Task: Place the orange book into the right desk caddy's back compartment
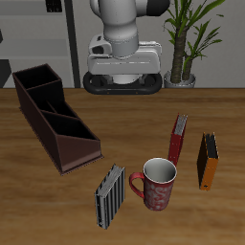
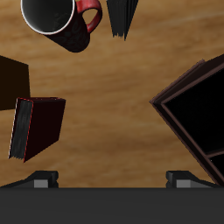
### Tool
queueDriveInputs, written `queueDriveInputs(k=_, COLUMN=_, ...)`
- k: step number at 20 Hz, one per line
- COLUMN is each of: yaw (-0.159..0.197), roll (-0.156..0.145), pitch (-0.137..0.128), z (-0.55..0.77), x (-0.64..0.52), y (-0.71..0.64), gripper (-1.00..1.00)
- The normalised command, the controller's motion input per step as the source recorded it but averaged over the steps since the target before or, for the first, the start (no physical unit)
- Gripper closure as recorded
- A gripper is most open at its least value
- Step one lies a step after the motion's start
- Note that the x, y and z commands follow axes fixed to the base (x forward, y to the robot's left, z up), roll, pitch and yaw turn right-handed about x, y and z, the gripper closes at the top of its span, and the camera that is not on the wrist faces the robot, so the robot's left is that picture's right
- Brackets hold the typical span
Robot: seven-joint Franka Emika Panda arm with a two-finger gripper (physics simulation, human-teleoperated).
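The orange book (image 1: pixel 208 161) stands upright near the table's front, beside the slimmer red book (image 1: pixel 178 139). Its edge also shows in the wrist view (image 2: pixel 9 80). The right desk caddy (image 1: pixel 57 122) is a long dark brown tray lying at an angle on the far side of the table from the books. Its large undivided back compartment (image 1: pixel 36 84) is at the end farther back. One end of the caddy shows in the wrist view (image 2: pixel 194 114). My gripper (image 2: pixel 112 180) is open and empty, high above the table's back, far from the orange book.
A red patterned mug (image 1: pixel 157 182) and a grey striped book (image 1: pixel 109 196) stand near the front edge; both also show in the wrist view, the mug (image 2: pixel 59 19) and the striped book (image 2: pixel 124 16). A potted plant (image 1: pixel 187 43) stands behind the table.
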Motion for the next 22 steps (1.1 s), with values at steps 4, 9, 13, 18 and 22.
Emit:
queueDriveInputs(k=4, yaw=-0.029, roll=-0.058, pitch=-0.042, z=0.08, x=0.10, y=0.24, gripper=-1.00)
queueDriveInputs(k=9, yaw=0.063, roll=0.023, pitch=-0.040, z=0.04, x=0.12, y=0.46, gripper=-1.00)
queueDriveInputs(k=13, yaw=0.077, roll=0.052, pitch=-0.015, z=0.01, x=0.18, y=0.55, gripper=-1.00)
queueDriveInputs(k=18, yaw=0.027, roll=0.021, pitch=-0.021, z=0.03, x=0.20, y=0.46, gripper=-1.00)
queueDriveInputs(k=22, yaw=0.027, roll=0.021, pitch=-0.034, z=0.08, x=0.12, y=0.25, gripper=-1.00)
